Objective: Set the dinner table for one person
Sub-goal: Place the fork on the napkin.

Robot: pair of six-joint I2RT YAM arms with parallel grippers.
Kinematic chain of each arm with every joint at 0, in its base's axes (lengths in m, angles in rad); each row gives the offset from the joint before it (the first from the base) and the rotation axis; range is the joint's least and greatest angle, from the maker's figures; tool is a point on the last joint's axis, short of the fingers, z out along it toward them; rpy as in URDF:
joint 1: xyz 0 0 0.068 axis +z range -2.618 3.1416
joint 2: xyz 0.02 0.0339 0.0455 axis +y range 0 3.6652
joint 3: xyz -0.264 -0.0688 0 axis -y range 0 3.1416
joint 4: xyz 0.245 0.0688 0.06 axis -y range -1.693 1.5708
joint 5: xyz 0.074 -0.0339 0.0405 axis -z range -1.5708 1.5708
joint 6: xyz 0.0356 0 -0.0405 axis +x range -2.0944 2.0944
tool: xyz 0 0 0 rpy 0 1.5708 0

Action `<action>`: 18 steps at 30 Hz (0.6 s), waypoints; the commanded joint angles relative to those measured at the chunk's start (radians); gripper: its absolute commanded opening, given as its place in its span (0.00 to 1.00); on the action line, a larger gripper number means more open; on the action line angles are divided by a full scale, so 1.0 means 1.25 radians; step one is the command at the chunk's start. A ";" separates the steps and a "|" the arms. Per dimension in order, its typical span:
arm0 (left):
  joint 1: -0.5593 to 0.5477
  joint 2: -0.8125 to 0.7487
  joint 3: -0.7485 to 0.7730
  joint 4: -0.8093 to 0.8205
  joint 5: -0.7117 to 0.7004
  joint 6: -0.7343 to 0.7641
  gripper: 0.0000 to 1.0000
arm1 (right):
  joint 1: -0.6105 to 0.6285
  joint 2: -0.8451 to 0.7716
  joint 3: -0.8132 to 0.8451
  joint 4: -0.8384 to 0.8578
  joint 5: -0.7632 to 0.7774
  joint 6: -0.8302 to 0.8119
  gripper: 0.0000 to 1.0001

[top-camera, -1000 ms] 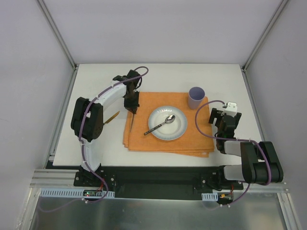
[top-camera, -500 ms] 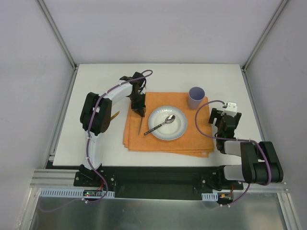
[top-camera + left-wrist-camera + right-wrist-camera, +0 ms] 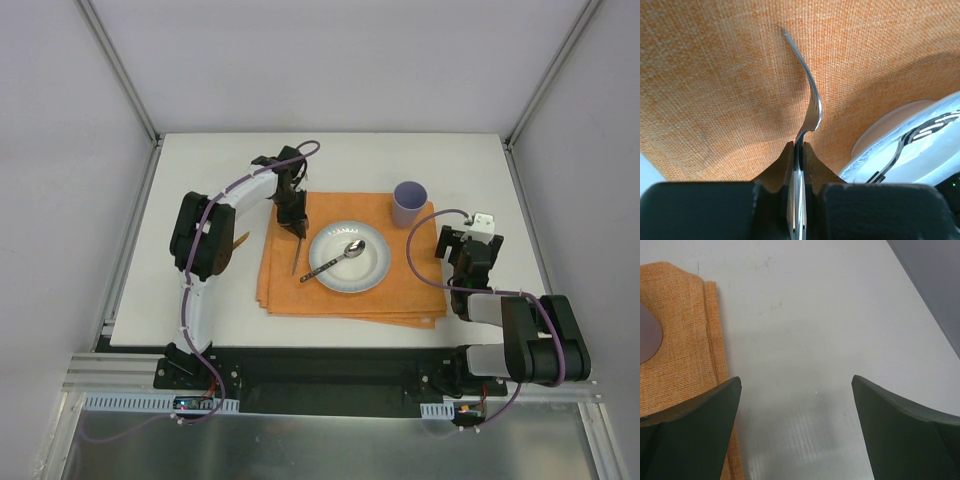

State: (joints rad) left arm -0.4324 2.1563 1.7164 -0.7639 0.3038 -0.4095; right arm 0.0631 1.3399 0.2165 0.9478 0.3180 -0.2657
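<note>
My left claw point(image 3: 797, 151) grips a utensil point(image 3: 811, 102) over the mat point(image 3: 350, 300), not yet laid; plate point(image 3: 372, 272), spoon point(image 3: 334, 260) and cup point(image 3: 409, 204) sit to its right; right claw point(image 3: 796, 405) stands open, empty.

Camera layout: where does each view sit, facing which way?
Top external: above and behind the robot, looking down on the table; left arm and right arm show.
Left wrist: looks down past shut left fingers gripping a utensil onto the placemat.
Right wrist: looks down between open right fingers at the table.
Shared: all show the placemat.

Gripped end of utensil point(image 3: 815, 97) lost between jaws; plate point(image 3: 930, 162) half off-frame.
</note>
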 commanded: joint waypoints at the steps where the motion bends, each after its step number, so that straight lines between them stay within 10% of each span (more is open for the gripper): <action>1: -0.005 -0.022 -0.004 0.018 -0.078 -0.015 0.00 | 0.000 -0.010 0.002 0.049 0.011 0.001 0.96; 11: -0.004 -0.057 -0.080 0.049 -0.223 -0.061 0.01 | 0.001 -0.010 0.002 0.048 0.011 0.001 0.96; 18: -0.004 -0.057 -0.080 0.053 -0.223 -0.039 0.31 | 0.000 -0.010 0.001 0.049 0.011 0.001 0.96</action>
State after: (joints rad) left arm -0.4397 2.1315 1.6333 -0.6785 0.0948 -0.4644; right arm 0.0631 1.3399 0.2165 0.9478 0.3180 -0.2657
